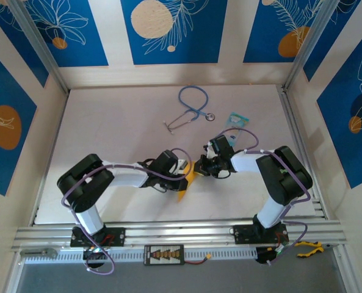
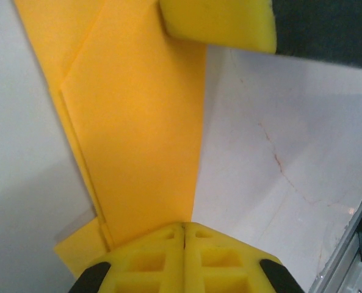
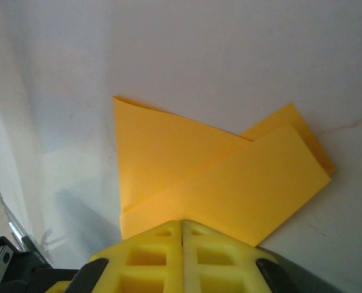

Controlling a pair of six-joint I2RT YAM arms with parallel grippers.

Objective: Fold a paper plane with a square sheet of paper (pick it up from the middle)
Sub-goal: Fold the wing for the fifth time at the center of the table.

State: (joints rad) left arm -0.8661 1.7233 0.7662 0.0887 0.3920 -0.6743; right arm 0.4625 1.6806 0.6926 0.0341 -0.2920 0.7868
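Left end effector (image 2: pixel 184 229) pinches folded paper (image 2: pixel 138 122) over white table (image 1: pixel 119 128); blue-panelled walls (image 1: pixel 168 30)

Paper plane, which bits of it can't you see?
Top view: left tool and right tool cover part of the paper plane; folds too small.
Left wrist: left tool covers its near end; top edge cuts it off.
Right wrist: right tool covers its near edge.

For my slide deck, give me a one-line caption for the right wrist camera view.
Closed jaws at the edge of the partly folded orange-yellow paper on the white table.
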